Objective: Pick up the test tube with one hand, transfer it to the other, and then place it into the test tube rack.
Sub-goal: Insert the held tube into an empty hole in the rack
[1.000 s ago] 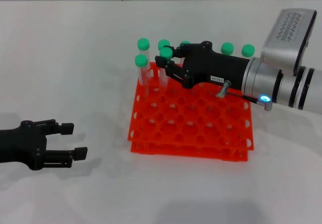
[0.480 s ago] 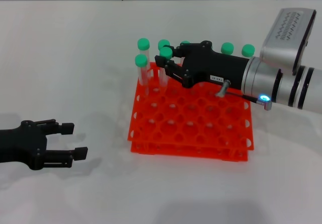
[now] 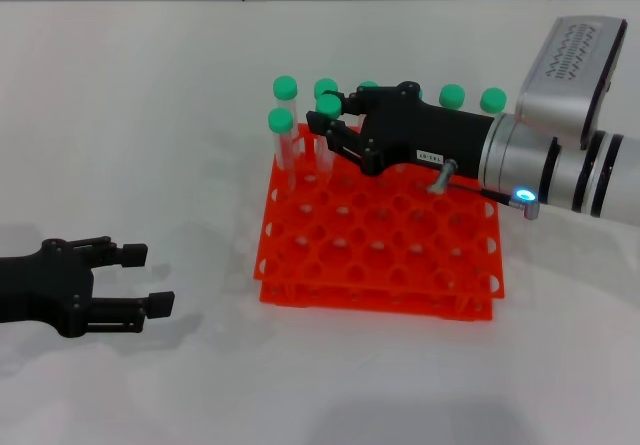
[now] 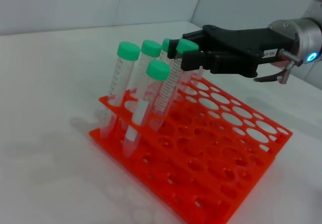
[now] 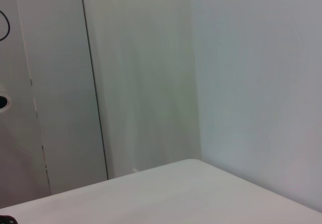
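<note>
The orange-red test tube rack (image 3: 400, 255) stands in the middle of the table and also shows in the left wrist view (image 4: 226, 148). A green-capped test tube (image 3: 328, 105) stands tilted in a hole at the rack's back left (image 4: 173, 78). My right gripper (image 3: 338, 115), with the white label, reaches over the rack. Its fingers are slightly apart on either side of that tube's cap (image 4: 185, 48). My left gripper (image 3: 140, 280) is open and empty, low over the table at the front left.
Several other green-capped tubes stand in the rack's back rows, two at the left corner (image 3: 280, 120) and others behind the right gripper (image 3: 452, 95). The rack's front rows hold nothing. The right wrist view shows only walls and the table top.
My right gripper's fingertips have stayed on either side of the tube's cap. The tube stays in the rack. The left arm has not moved.
</note>
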`<action>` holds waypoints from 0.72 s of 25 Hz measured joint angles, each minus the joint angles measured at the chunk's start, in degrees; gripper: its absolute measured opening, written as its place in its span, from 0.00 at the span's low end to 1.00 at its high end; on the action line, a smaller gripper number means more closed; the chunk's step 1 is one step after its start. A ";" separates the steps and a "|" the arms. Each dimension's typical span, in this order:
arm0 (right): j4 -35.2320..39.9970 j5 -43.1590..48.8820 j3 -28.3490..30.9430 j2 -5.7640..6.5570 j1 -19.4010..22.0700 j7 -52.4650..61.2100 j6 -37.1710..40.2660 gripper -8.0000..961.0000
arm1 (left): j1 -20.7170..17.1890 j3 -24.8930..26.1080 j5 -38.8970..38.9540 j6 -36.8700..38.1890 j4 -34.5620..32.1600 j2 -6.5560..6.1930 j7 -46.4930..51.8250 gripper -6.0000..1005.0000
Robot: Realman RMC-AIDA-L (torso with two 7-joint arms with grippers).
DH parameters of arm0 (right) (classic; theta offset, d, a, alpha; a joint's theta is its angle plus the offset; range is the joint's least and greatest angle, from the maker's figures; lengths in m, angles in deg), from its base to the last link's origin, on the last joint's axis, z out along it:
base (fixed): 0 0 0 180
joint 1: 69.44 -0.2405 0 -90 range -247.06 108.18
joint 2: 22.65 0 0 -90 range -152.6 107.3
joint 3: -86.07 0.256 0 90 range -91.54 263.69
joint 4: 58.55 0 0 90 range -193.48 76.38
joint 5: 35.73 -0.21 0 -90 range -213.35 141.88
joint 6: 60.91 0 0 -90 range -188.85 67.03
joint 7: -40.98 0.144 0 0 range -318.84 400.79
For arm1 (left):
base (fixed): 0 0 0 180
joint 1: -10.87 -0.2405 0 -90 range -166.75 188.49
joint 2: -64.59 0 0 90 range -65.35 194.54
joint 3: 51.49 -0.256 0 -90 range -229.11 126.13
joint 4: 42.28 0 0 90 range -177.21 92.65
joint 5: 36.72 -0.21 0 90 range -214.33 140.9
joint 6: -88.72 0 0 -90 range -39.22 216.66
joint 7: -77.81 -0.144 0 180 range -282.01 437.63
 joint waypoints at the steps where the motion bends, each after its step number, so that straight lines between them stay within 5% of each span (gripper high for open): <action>1: 0.00 0.00 0.00 0.00 -0.01 0.07 0.00 0.31 | 0.00 0.00 0.00 -0.01 0.00 0.00 0.00 0.86; 18: 0.00 0.13 -0.42 0.00 -0.46 0.49 -0.04 0.33 | 0.00 0.00 0.00 -0.04 0.00 0.00 -0.10 0.86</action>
